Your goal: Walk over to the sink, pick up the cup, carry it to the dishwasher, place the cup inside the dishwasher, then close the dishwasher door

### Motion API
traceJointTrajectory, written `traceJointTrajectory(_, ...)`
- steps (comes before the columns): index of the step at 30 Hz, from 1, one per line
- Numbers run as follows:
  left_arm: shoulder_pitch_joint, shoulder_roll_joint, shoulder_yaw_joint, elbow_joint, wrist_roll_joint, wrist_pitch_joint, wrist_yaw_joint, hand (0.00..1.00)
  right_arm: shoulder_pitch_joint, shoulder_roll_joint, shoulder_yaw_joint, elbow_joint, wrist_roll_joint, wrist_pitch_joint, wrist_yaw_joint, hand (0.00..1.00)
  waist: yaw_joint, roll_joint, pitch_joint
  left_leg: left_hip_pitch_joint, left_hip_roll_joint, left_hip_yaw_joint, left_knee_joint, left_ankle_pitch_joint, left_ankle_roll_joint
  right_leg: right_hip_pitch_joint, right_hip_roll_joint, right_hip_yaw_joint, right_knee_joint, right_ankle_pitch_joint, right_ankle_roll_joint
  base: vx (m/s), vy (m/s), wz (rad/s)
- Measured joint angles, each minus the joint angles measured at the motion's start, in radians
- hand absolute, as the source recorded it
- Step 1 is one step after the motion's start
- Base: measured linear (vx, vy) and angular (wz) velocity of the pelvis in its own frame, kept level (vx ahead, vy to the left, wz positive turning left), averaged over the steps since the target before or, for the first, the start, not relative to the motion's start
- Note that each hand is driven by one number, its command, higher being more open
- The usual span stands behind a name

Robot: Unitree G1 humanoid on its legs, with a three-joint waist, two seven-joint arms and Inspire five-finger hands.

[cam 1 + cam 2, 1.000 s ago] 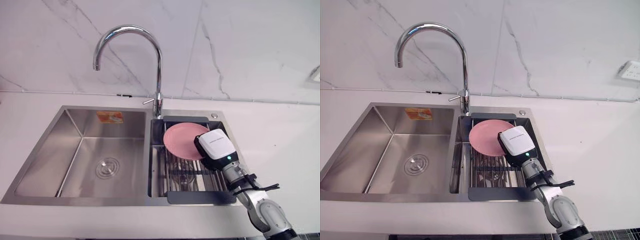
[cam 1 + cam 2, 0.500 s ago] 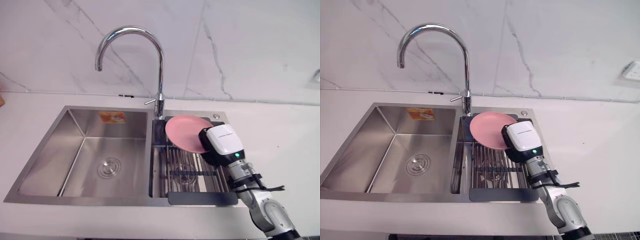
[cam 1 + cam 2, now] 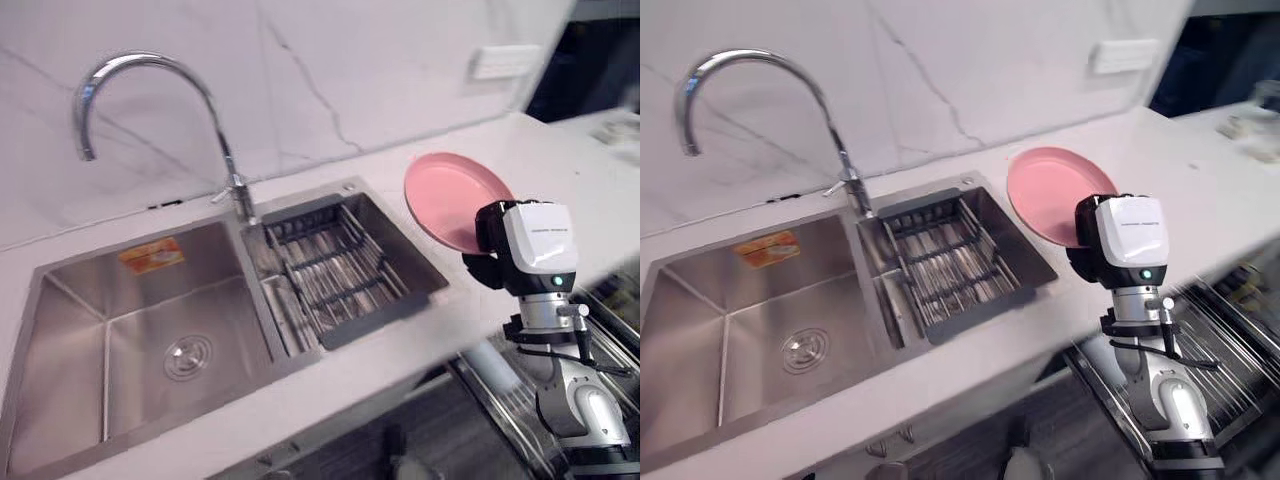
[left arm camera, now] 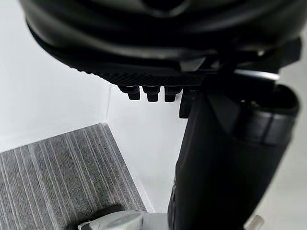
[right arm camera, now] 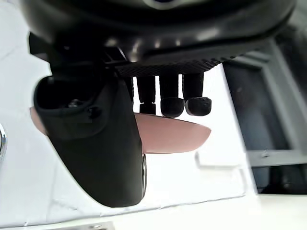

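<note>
My right hand (image 3: pixel 1087 262) holds a pink plate (image 3: pixel 445 200) upright in the air above the white countertop (image 3: pixel 400 350), to the right of the steel sink (image 3: pixel 60 330). My fingers (image 5: pixel 172 98) curl over the plate's rim on one side and my thumb (image 5: pixel 91 143) presses on the other. A dark draining rack (image 3: pixel 335 275) sits in the sink's right basin beneath the curved faucet (image 3: pixel 150 65). A wire rack (image 3: pixel 1230 350) shows below the counter's edge. My left hand (image 4: pixel 158 48) hangs above a grey mat (image 4: pixel 57 182); it is open.
</note>
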Motion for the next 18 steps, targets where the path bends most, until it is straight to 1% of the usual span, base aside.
traceJointTrajectory(1, 0.001, 0.001, 0.000, -0.002, -0.010, 0.004, 0.000, 1.00, -0.001, 0.000, 0.000, 0.003, 0.000, -0.005, -0.006, 0.00, 0.000, -0.006, -0.004, -0.002, 0.010, 0.022, -0.012, 0.010, 0.002, 0.027, -0.027, -0.004, 0.057, -0.031, 0.002, -0.20, 0.008, -0.92)
traceJointTrajectory(2, 0.001, 0.004, 0.003, -0.004, -0.011, 0.006, 0.000, 1.00, -0.003, 0.000, 0.000, 0.008, -0.001, -0.005, -0.009, 0.00, -0.001, -0.011, -0.007, -0.009, 0.018, 0.033, -0.013, 0.016, 0.001, 0.048, -0.047, -0.010, 0.086, -0.046, 0.006, -0.12, -0.078, -0.77)
traceJointTrajectory(3, 0.002, 0.014, 0.015, -0.009, -0.013, 0.008, 0.001, 1.00, -0.017, -0.001, 0.006, 0.032, -0.001, -0.004, -0.010, 0.00, 0.008, -0.029, -0.017, -0.026, 0.035, 0.063, -0.010, 0.025, -0.007, 0.088, -0.089, -0.024, 0.115, -0.055, 0.008, -0.08, -0.104, -0.82)
traceJointTrajectory(4, 0.002, 0.020, 0.021, -0.015, -0.023, 0.011, 0.001, 1.00, -0.034, -0.001, 0.015, 0.060, -0.001, -0.002, -0.009, 0.00, 0.017, -0.045, -0.027, -0.045, 0.048, 0.082, 0.000, 0.030, -0.015, 0.115, -0.114, -0.031, 0.108, -0.055, 0.008, -0.12, -0.190, -1.08)
traceJointTrajectory(5, 0.003, 0.023, 0.033, -0.033, -0.041, 0.018, 0.002, 1.00, -0.067, -0.001, 0.031, 0.099, -0.001, 0.006, -0.008, 0.00, 0.027, -0.066, -0.039, -0.088, 0.079, 0.106, 0.041, 0.029, -0.023, 0.150, -0.131, -0.050, 0.039, -0.019, 0.003, -0.10, -0.202, -0.91)
traceJointTrajectory(6, 0.001, 0.035, 0.043, -0.045, -0.049, 0.022, 0.002, 1.00, -0.083, -0.001, 0.036, 0.117, -0.001, 0.012, -0.004, 0.00, 0.034, -0.081, -0.043, -0.110, 0.093, 0.117, 0.069, 0.029, -0.035, 0.166, -0.134, -0.058, -0.022, 0.024, 0.017, -0.16, -0.359, -1.01)
traceJointTrajectory(7, -0.022, 0.031, 0.061, -0.048, -0.054, 0.035, -0.001, 1.00, -0.109, -0.004, 0.038, 0.166, 0.000, 0.029, 0.003, 0.00, 0.058, -0.079, -0.042, -0.135, 0.127, 0.106, 0.098, 0.044, -0.060, 0.178, -0.085, -0.089, -0.105, -0.016, 0.060, -0.13, -0.321, -1.05)
traceJointTrajectory(8, -0.036, 0.023, 0.071, -0.054, -0.051, 0.045, -0.003, 1.00, -0.118, -0.003, 0.042, 0.207, 0.001, 0.052, 0.012, 0.00, 0.076, -0.070, -0.042, -0.128, 0.157, 0.097, 0.082, 0.062, -0.078, 0.201, -0.045, -0.099, -0.169, -0.026, 0.077, -0.15, -0.387, -0.95)
traceJointTrajectory(9, -0.038, 0.023, 0.074, -0.055, -0.048, 0.046, -0.002, 1.00, -0.116, -0.003, 0.042, 0.219, 0.003, 0.061, 0.015, 0.00, 0.076, -0.070, -0.041, -0.125, 0.165, 0.097, 0.074, 0.069, -0.087, 0.209, -0.032, -0.101, -0.192, -0.034, 0.090, -0.10, -0.282, -0.62)
traceJointTrajectory(10, -0.037, 0.027, 0.077, -0.055, -0.038, 0.052, -0.003, 1.00, -0.112, -0.003, 0.038, 0.224, 0.020, 0.079, 0.020, 0.00, 0.066, -0.074, -0.039, -0.125, 0.173, 0.097, 0.064, 0.083, -0.109, 0.216, -0.017, -0.099, -0.220, -0.052, 0.132, -0.10, -0.310, -0.21)
traceJointTrajectory(11, -0.035, 0.032, 0.077, -0.055, -0.038, 0.055, -0.004, 1.00, -0.105, -0.001, 0.027, 0.224, 0.037, 0.090, 0.021, 0.00, 0.052, -0.074, -0.037, -0.133, 0.179, 0.095, 0.053, 0.100, -0.124, 0.219, -0.001, -0.097, -0.248, -0.063, 0.158, -0.07, -0.224, -0.13)
traceJointTrajectory(12, -0.036, 0.033, 0.077, -0.055, -0.037, 0.055, -0.004, 1.00, -0.105, -0.001, 0.022, 0.224, 0.043, 0.097, 0.021, 0.00, 0.047, -0.072, -0.036, -0.137, 0.182, 0.094, 0.046, 0.111, -0.128, 0.220, 0.010, -0.097, -0.266, -0.064, 0.162, -0.08, -0.219, -0.10)
traceJointTrajectory(13, -0.037, 0.033, 0.077, -0.059, -0.034, 0.055, -0.002, 1.00, -0.105, 0.002, 0.012, 0.224, 0.048, 0.107, 0.021, 0.00, 0.044, -0.073, -0.034, -0.144, 0.183, 0.093, 0.019, 0.139, -0.133, 0.222, 0.031, -0.100, -0.313, -0.056, 0.175, -0.09, -0.200, -0.07)
traceJointTrajectory(14, -0.038, 0.033, 0.078, -0.068, -0.016, 0.055, -0.001, 1.00, -0.105, 0.005, -0.005, 0.224, 0.064, 0.108, 0.021, 0.00, 0.043, -0.073, -0.027, -0.151, 0.181, 0.091, -0.012, 0.169, -0.139, 0.229, 0.049, -0.108, -0.366, -0.043, 0.197, -0.09, -0.187, -0.02)
traceJointTrajectory(15, -0.041, 0.032, 0.077, -0.074, -0.012, 0.055, -0.001, 1.00, -0.105, 0.009, -0.017, 0.224, 0.067, 0.110, 0.021, 0.00, 0.042, -0.071, -0.019, -0.154, 0.179, 0.087, -0.027, 0.184, -0.142, 0.233, 0.057, -0.113, -0.389, -0.035, 0.206, -0.11, -0.148, 0.17)
traceJointTrajectory(16, -0.051, 0.029, 0.076, -0.078, -0.009, 0.055, -0.001, 1.00, -0.105, 0.020, -0.041, 0.225, 0.075, 0.120, 0.024, 0.00, 0.038, -0.064, 0.003, -0.158, 0.172, 0.073, -0.064, 0.215, -0.143, 0.235, 0.066, -0.129, -0.409, -0.022, 0.200, -0.13, -0.096, 0.29)
traceJointTrajectory(17, -0.059, 0.024, 0.076, -0.079, -0.011, 0.055, -0.004, 1.00, -0.108, 0.030, -0.051, 0.236, 0.083, 0.131, 0.024, 0.00, 0.035, -0.064, 0.019, -0.160, 0.160, 0.064, -0.105, 0.247, -0.143, 0.228, 0.069, -0.140, -0.421, -0.014, 0.195, -0.14, -0.070, 0.27)
traceJointTrajectory(18, -0.062, 0.023, 0.076, -0.079, -0.012, 0.055, -0.006, 1.00, -0.112, 0.031, -0.050, 0.245, 0.082, 0.133, 0.024, 0.00, 0.035, -0.063, 0.026, -0.161, 0.153, 0.064, -0.127, 0.261, -0.143, 0.218, 0.069, -0.141, -0.428, -0.010, 0.193, -0.15, -0.026, 0.17)
